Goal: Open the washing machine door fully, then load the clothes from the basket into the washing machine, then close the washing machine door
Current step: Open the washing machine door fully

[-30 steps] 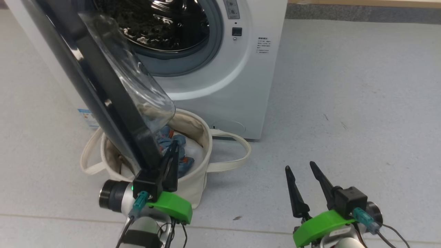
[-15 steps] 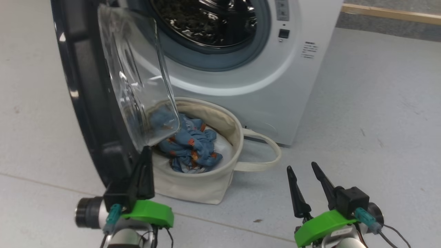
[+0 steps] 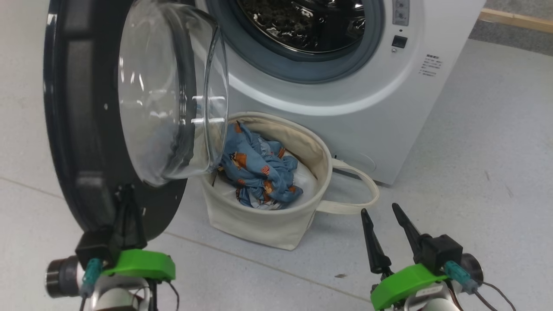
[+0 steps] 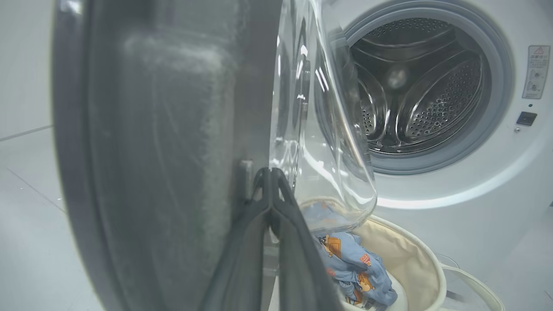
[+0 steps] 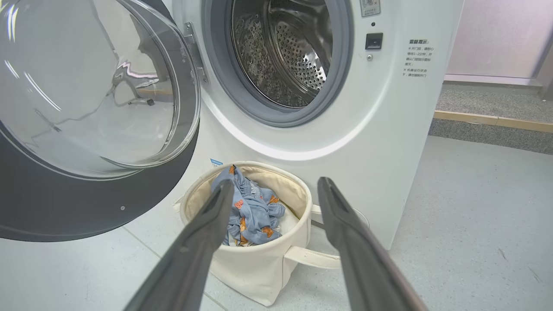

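The washing machine (image 3: pixel 345 116) stands with its steel drum (image 3: pixel 302 21) exposed. Its black door (image 3: pixel 65 129), with the bulging glass bowl (image 3: pixel 173 99), hangs wide open to the left. My left gripper (image 3: pixel 125 194) is shut, and its tips rest against the door's lower inner face (image 4: pixel 151 151); the left wrist view has the left gripper (image 4: pixel 271 172) beside the glass. The cream basket (image 3: pixel 259 224) sits on the floor before the machine and holds the light-blue clothes (image 3: pixel 259 168). My right gripper (image 3: pixel 380 209) hovers open to the basket's right; in its wrist view the right gripper (image 5: pixel 275 182) faces the basket (image 5: pixel 259 268).
A white bundle (image 3: pixel 302 181) lies under the clothes. One loop handle (image 3: pixel 358 190) of the basket sticks out towards my right gripper. Pale grey floor spreads right of the machine. A wooden strip (image 3: pixel 518 19) edges the far right.
The door has swung farther open to the left, and my left gripper went with it. The clothes in the basket are now uncovered. The head camera has turned too. The right gripper shifted a little sideways.
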Controlling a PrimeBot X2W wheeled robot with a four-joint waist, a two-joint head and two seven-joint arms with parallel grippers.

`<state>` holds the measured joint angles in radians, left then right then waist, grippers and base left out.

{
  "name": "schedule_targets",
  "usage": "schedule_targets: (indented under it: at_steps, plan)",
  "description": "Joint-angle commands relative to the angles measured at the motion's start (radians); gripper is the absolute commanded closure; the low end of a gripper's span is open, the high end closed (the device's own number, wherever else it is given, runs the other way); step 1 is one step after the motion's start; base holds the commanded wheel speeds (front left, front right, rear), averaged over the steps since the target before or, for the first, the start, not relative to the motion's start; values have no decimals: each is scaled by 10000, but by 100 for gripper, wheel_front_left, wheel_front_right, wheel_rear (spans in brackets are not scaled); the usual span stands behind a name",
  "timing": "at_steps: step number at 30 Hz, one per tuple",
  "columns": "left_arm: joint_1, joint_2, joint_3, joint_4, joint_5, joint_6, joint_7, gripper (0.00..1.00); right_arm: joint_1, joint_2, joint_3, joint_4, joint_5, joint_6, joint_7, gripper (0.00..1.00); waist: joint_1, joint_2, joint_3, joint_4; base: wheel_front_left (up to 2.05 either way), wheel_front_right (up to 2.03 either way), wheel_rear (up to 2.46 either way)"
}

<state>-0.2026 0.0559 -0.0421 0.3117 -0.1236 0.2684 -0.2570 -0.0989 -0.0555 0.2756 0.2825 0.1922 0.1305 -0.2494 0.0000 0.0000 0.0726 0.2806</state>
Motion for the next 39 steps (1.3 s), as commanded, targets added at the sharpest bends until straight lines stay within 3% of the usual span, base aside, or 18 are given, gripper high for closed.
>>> schedule_targets:
  at_steps: [1, 16, 26, 31, 39]
  plan:
    - [-404, 310, 568, -408, -15, -9, -48, 100, -273, 53, 175, -257, -89, 2, -124, 0, 0, 0, 78, 77, 0, 0, 0]
    - [-1783, 1158, 2945, -25, -453, -914, -48, 100, -692, 39, 290, -551, -879, 2, -124, 0, 0, 0, 1348, 685, 0, 0, 0]
    - [-3674, 1650, 3741, 1093, -927, -1764, -48, 100, -1184, -643, 411, -774, -1254, 2, -124, 0, 0, 0, 2773, 1486, 0, 0, 0]
    - [-4689, 1522, 3951, 2020, -1053, -1921, -48, 100, -1288, -1189, 450, -782, -1370, 2, -124, 0, 0, 0, 3503, 2096, 0, 0, 0]
    - [-5113, 1218, 4308, 2224, -872, -2043, -48, 100, -1863, -1805, 1252, -453, -1198, 2, -124, 0, 0, 0, 3952, 2360, 0, 0, 0]
